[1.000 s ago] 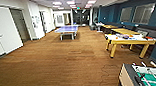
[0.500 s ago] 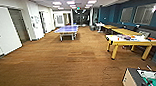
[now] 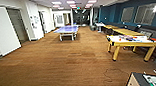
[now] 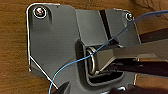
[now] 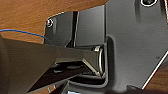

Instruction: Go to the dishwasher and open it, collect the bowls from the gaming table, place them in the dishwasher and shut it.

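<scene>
1. Head view: a long room with a wood-patterned floor [image 3: 69,63]. The gaming table [image 3: 134,40], white-topped on yellow legs and carrying colourful boxes, stands at the right by the dark blue wall [image 3: 113,13]. A blue table-tennis table [image 3: 66,29] stands farther down the middle.
2. Left wrist view: robot plate over wooden floor; the pincer's opening cannot be judged.
3. Right wrist view: likewise; its state cannot be judged.

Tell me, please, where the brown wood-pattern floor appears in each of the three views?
Head view: the floor fills the lower picture and runs back past the blue table-tennis table.
Left wrist view: the floor lies behind the robot's dark plate.
Right wrist view: the floor lies behind the dark plate.
Shared landmark: the thin blue cable crosses both wrist views.
</scene>
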Available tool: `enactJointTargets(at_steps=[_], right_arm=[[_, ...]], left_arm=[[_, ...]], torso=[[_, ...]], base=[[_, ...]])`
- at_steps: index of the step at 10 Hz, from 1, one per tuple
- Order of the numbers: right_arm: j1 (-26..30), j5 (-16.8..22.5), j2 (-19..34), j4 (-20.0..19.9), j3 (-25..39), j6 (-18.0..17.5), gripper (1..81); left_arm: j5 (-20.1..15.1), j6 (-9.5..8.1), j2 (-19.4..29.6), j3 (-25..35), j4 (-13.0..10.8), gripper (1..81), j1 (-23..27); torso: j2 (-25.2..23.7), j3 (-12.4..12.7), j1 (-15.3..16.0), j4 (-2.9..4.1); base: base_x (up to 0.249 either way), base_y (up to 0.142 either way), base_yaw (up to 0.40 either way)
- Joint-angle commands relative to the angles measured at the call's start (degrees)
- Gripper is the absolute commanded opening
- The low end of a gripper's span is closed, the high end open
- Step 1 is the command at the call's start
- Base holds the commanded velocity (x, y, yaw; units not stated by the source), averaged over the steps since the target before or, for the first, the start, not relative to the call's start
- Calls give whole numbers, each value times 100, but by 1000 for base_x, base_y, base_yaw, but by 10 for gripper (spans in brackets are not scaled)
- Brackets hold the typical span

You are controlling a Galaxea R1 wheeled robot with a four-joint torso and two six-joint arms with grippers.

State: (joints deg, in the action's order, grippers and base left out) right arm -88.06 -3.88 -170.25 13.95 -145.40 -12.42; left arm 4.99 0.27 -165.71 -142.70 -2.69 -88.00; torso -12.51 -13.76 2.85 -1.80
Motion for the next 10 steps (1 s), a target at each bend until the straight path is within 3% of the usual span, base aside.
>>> enactJointTargets(at_steps=[1,10], right_arm=[[241,265,-2,30,39,21,811],[249,256,-11,38,30,12,811]], left_arm=[[-296,43,37,32,-21,811,209],[-296,43,28,32,-21,811,209]], torso=[[0,0,0,0],[0,0,0,0]], base=[[183,0,0],[183,0,0]])
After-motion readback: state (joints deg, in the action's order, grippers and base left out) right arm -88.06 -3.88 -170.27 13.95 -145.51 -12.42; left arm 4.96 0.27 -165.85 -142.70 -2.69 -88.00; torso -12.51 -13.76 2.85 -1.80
